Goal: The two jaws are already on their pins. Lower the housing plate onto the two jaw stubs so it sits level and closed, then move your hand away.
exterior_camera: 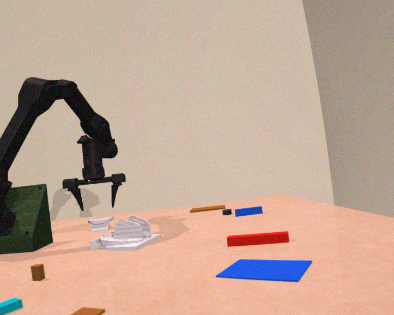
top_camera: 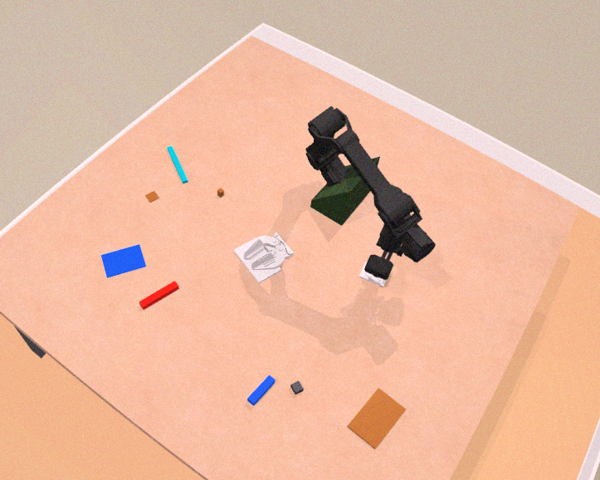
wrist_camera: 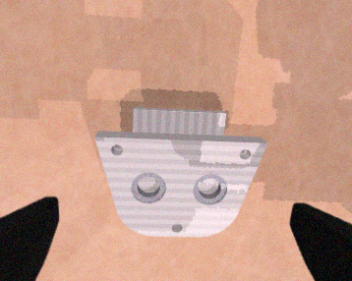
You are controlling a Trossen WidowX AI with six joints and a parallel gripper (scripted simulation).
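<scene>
The white housing plate lies apart from the base, flat face up; it has two large ringed holes and several small ones. A ribbed block under it shows at its far edge in the wrist view. My gripper is open and empty, pointing down above the plate, with one finger on each side of it in the wrist view. The white base carries two upright jaws side by side. The stubs are too small to tell apart.
The green arm mount stands behind the base. A red bar, blue sheet, blue bar, dark cube and brown sheet lie farther off.
</scene>
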